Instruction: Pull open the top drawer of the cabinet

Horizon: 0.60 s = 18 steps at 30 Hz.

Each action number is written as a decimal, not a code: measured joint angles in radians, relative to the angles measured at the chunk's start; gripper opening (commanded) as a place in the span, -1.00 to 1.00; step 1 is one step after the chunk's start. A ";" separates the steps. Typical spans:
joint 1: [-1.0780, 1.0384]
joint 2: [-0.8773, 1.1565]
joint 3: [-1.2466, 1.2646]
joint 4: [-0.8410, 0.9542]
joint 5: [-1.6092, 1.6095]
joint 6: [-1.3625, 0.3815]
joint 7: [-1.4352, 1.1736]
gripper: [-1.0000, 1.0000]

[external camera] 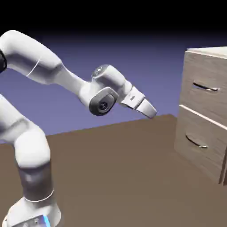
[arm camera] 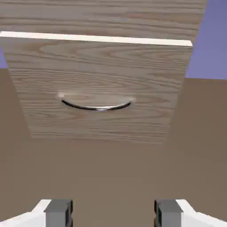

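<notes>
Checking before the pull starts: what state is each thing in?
top drawer: shut, flush with the cabinet front, handle untouched.
lower drawer: shut, handle free.
tool: open, empty, fingers wide apart, short of the cabinet and aimed at the lower drawer's handle.

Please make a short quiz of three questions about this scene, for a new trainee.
1. True or false: the gripper touches the cabinet.
2. How many drawers show on the cabinet front? A) one B) two C) three
3. Fill in: the top drawer is still ____.

Key:
1. False; it hangs apart from the cabinet, fingers spread with nothing between them.
2. B
3. shut; it sits flush with the lower drawer.
</notes>
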 measured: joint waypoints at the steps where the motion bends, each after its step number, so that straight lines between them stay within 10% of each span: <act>1: -0.029 -0.017 0.020 0.014 0.043 -0.009 -0.041 0.00; 18: -0.526 -0.313 0.368 0.255 0.783 -0.156 -0.735 0.00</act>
